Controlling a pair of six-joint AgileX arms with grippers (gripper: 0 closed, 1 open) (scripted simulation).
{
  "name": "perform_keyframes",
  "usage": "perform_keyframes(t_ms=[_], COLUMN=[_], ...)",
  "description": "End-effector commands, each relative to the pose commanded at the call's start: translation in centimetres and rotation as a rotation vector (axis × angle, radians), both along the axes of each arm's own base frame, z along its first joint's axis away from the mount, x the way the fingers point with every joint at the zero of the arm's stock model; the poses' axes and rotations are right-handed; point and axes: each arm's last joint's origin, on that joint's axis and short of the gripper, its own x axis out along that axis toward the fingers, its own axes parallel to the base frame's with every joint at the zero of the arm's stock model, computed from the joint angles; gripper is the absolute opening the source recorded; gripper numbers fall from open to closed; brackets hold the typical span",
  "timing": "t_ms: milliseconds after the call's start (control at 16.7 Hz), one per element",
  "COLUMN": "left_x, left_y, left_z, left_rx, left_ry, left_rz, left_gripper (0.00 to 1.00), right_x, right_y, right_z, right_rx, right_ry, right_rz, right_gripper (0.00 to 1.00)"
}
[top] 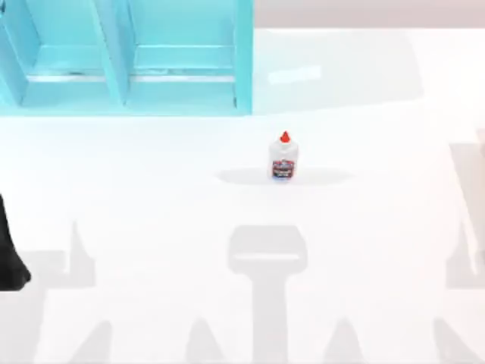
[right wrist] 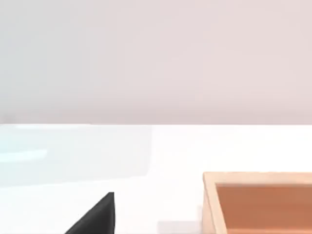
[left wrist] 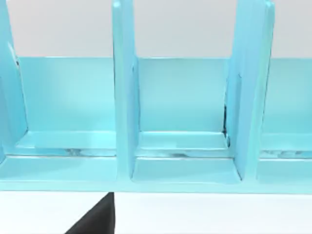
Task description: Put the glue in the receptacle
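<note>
The glue [top: 283, 158] is a small white bottle with a red pointed cap and a blue-and-red label. It stands upright on the white table, near the middle and a little to the right, with nothing touching it. My left gripper [top: 12, 250] sits as a dark shape at the table's left edge, far from the bottle. A dark part of it [left wrist: 95, 218] shows in the left wrist view, facing the shelf. The receptacle [right wrist: 258, 200], an open wooden box, lies ahead of my right gripper [right wrist: 95, 218] in the right wrist view.
A turquoise shelf unit [top: 125, 61] with upright dividers stands at the back left, and its compartments [left wrist: 183, 141] are bare. White table stretches all around the bottle.
</note>
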Motion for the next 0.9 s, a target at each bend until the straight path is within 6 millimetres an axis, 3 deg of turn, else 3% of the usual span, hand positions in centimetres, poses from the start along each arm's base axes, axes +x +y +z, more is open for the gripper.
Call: perform_keyframes(t_ms=[240, 480, 660, 900], left_x=[0.0, 0.0, 0.0, 0.0], left_y=[0.0, 0.0, 0.0, 0.0], left_z=[0.0, 0.0, 0.0, 0.0], left_rx=[0.0, 0.0, 0.0, 0.0], left_ry=[0.0, 0.0, 0.0, 0.0], left_rz=[0.0, 0.0, 0.0, 0.0], left_gripper=[1.0, 1.0, 1.0, 1.0], right_x=[0.1, 1.0, 2.7, 6.5], right_y=[0.1, 0.8, 1.8, 4.5], right_z=[0.4, 2.2, 4.1, 6.0], right_rx=[0.0, -0.002, -0.005, -0.011], right_ry=[-0.004, -0.019, -0.025, -0.024], right_rz=[0.004, 0.015, 0.019, 0.019], right_gripper=[1.0, 1.0, 1.0, 1.0])
